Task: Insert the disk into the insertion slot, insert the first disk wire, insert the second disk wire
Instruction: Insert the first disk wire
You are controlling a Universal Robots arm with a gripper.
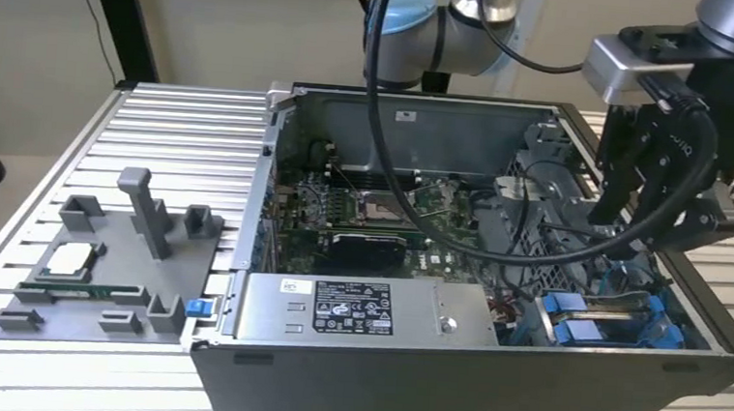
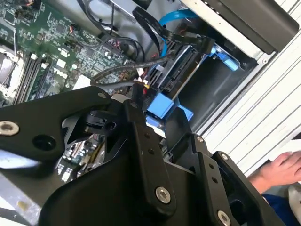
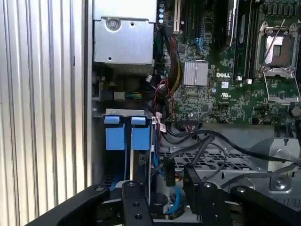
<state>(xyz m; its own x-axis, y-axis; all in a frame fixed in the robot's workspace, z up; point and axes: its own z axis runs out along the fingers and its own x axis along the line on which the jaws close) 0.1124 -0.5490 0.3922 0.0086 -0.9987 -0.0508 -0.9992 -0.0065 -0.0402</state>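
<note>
The disk (image 1: 606, 307), seen mostly as its blue carrier tabs (image 3: 126, 136), sits inside the insertion slot (image 3: 124, 112) at the case's corner on the exterior view's right. My gripper (image 1: 626, 245) hangs just above that bay. Its black fingers (image 3: 135, 200) stand apart, so it is open, with nothing clamped between them. A black wire with a connector (image 3: 169, 172) dangles close by the fingertips, beside the carrier. A blue data cable (image 2: 174, 19) curves over the disk's rear edge (image 2: 183, 70). In the second wrist view my gripper (image 2: 155, 113) hovers over a blue tab (image 2: 162, 106).
The open computer case (image 1: 459, 377) stands on a slatted metal table (image 1: 166, 133). Inside are a grey labelled power-supply box (image 1: 360, 312) and the motherboard (image 1: 366, 215). A grey fixture tray (image 1: 90, 283) lies to the exterior view's left. A person's hand (image 2: 277, 169) rests beside the case.
</note>
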